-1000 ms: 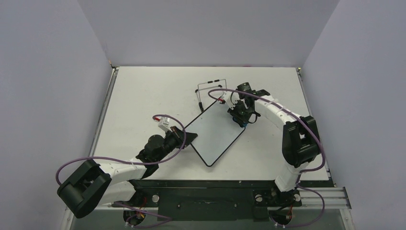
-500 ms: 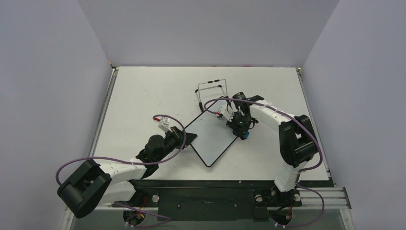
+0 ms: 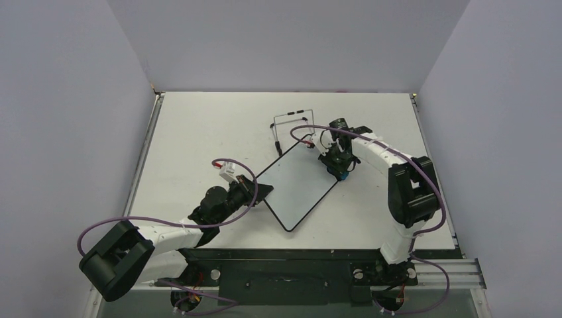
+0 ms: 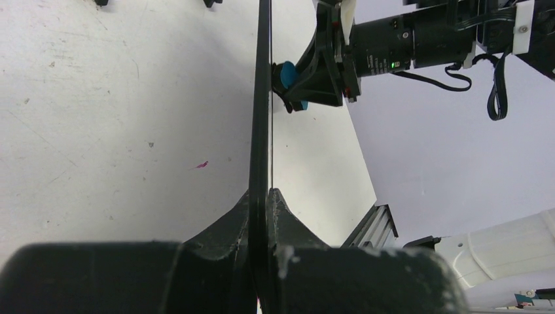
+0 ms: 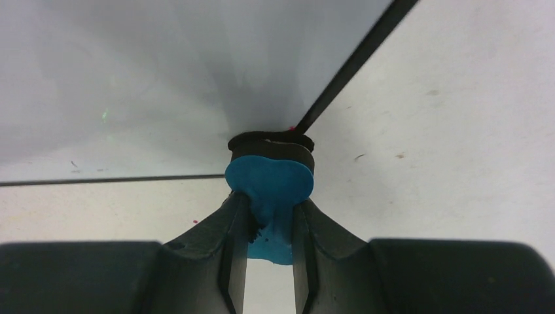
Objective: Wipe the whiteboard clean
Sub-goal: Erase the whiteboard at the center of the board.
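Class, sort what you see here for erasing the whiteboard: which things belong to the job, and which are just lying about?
Belonging to the job: the whiteboard, gripped at its edge by the left pincer; the blue eraser, held in the right pincer.
Lying about: the silver wire stand, beyond the whiteboard.

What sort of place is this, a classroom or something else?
Probably a robot testing booth, not a classroom: plain lilac-grey walls close in a white table, white-and-black jointed arms, left and right, are bolted at its near edge, and a small black-framed whiteboard is between them.
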Action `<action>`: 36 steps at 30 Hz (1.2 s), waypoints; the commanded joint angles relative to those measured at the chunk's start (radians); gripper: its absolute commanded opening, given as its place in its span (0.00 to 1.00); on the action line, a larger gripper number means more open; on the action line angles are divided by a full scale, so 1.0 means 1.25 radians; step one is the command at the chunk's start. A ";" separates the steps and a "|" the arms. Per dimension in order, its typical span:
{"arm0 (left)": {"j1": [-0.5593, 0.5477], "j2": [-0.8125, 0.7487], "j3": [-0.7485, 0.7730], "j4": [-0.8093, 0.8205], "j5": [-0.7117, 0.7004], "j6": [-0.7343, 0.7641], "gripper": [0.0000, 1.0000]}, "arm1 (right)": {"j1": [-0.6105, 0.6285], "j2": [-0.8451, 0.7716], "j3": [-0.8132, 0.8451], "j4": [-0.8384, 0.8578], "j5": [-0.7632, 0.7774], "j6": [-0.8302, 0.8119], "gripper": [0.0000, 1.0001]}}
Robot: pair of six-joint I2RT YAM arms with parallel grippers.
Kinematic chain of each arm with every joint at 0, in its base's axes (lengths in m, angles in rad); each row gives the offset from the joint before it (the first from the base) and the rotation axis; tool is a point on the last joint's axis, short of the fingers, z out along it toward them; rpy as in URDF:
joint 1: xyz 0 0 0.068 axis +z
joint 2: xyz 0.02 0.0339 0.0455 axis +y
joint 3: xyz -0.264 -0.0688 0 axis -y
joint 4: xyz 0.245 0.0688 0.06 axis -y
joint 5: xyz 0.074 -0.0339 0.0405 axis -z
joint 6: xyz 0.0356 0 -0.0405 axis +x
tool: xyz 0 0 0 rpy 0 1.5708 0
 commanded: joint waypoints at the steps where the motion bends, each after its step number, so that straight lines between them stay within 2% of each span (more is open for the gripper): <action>1: -0.002 -0.031 0.031 0.154 0.016 -0.017 0.00 | 0.009 0.008 -0.045 -0.035 -0.004 -0.041 0.00; 4: -0.002 -0.026 0.032 0.157 0.018 -0.016 0.00 | 0.047 -0.012 -0.059 -0.068 -0.061 -0.079 0.00; 8: -0.002 -0.027 0.031 0.156 0.019 -0.017 0.00 | 0.078 -0.035 -0.024 -0.073 -0.102 -0.058 0.00; 16: -0.002 -0.048 0.025 0.143 0.015 -0.016 0.00 | -0.003 0.013 0.117 -0.053 -0.072 0.037 0.00; 23: -0.002 -0.052 0.016 0.152 0.014 -0.018 0.00 | -0.031 0.047 0.032 -0.061 -0.015 0.006 0.00; 30: -0.001 -0.053 0.013 0.155 0.011 -0.018 0.00 | -0.005 0.020 -0.026 -0.124 -0.053 -0.064 0.00; 36: -0.001 -0.048 0.014 0.157 0.014 -0.020 0.00 | 0.025 0.004 0.054 -0.114 -0.067 -0.027 0.00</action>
